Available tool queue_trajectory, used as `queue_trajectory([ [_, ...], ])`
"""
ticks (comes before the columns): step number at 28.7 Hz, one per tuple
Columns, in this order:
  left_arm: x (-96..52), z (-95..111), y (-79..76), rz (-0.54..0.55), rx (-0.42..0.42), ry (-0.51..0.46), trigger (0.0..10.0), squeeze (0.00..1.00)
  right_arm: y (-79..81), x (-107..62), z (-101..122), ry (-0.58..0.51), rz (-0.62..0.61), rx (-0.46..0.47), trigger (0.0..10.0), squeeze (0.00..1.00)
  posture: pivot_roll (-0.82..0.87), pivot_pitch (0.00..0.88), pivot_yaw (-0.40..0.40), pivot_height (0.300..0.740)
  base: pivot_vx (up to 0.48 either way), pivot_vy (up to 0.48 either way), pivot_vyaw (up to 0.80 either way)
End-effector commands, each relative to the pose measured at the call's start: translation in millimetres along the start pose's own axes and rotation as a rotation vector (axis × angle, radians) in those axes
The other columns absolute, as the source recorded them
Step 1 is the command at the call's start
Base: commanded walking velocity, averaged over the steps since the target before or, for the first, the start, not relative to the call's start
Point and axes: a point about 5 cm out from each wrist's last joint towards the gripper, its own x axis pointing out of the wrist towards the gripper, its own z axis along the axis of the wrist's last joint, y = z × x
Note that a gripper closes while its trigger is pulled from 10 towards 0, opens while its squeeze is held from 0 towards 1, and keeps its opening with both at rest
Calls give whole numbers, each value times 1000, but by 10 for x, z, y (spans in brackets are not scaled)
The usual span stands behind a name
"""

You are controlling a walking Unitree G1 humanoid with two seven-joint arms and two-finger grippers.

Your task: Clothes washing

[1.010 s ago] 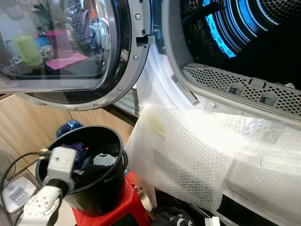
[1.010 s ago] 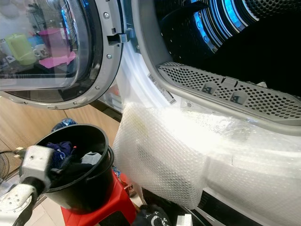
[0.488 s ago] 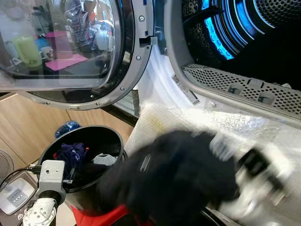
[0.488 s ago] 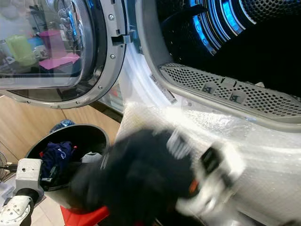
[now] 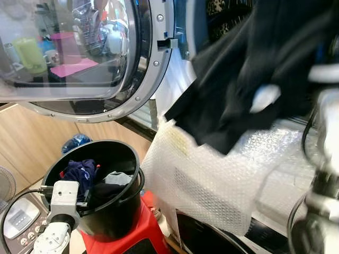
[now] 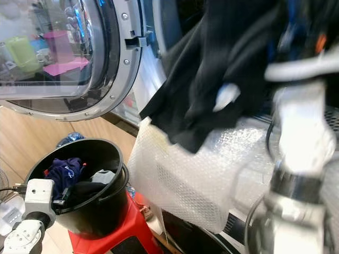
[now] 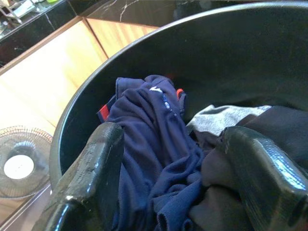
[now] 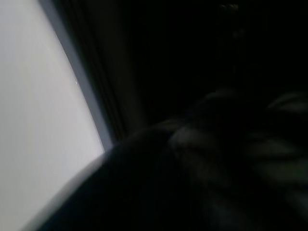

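A black garment [image 5: 249,69] hangs in front of the washer's open drum, held up from the right by my blurred right arm [image 6: 296,132]. My right gripper is buried in the cloth; its wrist view is dark cloth [image 8: 216,159] beside a pale panel. A black bucket [image 5: 132,164] on a red stool [image 5: 132,238] holds a navy garment [image 7: 149,144], a grey piece [image 7: 226,115] and dark cloth. My left gripper [image 7: 173,139] hangs open at the bucket's near rim, fingers apart above the navy garment, holding nothing.
The washer's round glass door [image 5: 79,53] stands swung open to the left, above the bucket. Bubble wrap [image 5: 212,180] drapes over the machine's front below the drum. A small fan [image 7: 19,166] and a grey device [image 5: 16,222] lie on the floor at the left.
My right arm has swung the black garment up from low beside the bucket to the drum opening. The left gripper stays at the bucket's rim.
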Motion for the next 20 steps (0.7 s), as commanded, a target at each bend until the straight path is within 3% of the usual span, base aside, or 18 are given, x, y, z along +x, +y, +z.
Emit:
queue_trajectory([
  [1, -1, -19, -4, 7, 17, 3, 10000, 0, -118, 264, 246, -68, -90, -92, 0, 0, -24, 44, 57, 740, 0, 0, 0],
  [2, -1, -19, -4, 7, 17, 3, 10000, 0, -118, 264, 246, -68, -90, -92, 0, 0, -24, 44, 57, 740, 0, 0, 0],
  [3, -9, -31, -11, 8, 15, 4, 10000, 0, -128, 403, 308, -77, -91, -96, 0, 0, -24, 42, 55, 740, 0, 0, 0],
  [5, -11, -34, -10, 12, 12, 6, 10000, 0, -122, 504, 331, -65, -84, -128, 0, 0, -23, 39, 53, 740, 0, 0, 0],
  [7, -13, -39, -8, 14, 10, 6, 10000, 0, -162, 586, 290, -15, -147, -168, 0, 0, -23, 42, 53, 740, 0, 0, 0],
  [8, -12, -44, -6, 17, 10, 7, 10000, 0, -286, 682, 192, 110, -341, -305, 0, 0, -24, 41, 53, 740, 0, 0, 0],
  [10, -11, -44, -6, 19, 9, 6, 10000, 0, -381, 702, 146, 183, -504, -413, 0, 0, -29, 41, 57, 740, 0, 0, 0],
  [13, -12, -53, -28, 16, 6, 7, 10000, 0, -486, 667, 320, 112, -801, -542, 0, 0, -31, 39, 55, 740, 0, 0, 0],
  [14, -12, -53, -28, 16, 6, 7, 10000, 0, -486, 667, 320, 112, -801, -542, 0, 0, -31, 39, 55, 740, 0, 0, 0],
  [15, -12, -54, -31, 17, 4, 7, 10000, 0, -504, 652, 308, 134, -829, -577, 706, 0, -31, 39, 55, 740, 0, 0, 0],
  [16, -12, -54, -36, 17, 3, 6, 10000, 0, -530, 624, 290, 162, -868, -625, 4784, 0, -29, 37, 54, 740, 0, 0, 0],
  [17, -11, -55, -39, 17, 2, 6, 10000, 0, -578, 573, 224, 222, -916, -695, 10000, 0, -30, 39, 53, 740, 0, 0, 0],
  [20, -14, -56, -47, 18, 1, 6, 10000, 0, -644, 503, 61, 341, -944, -763, 10000, 0, -25, 39, 51, 740, 0, 0, 0],
])
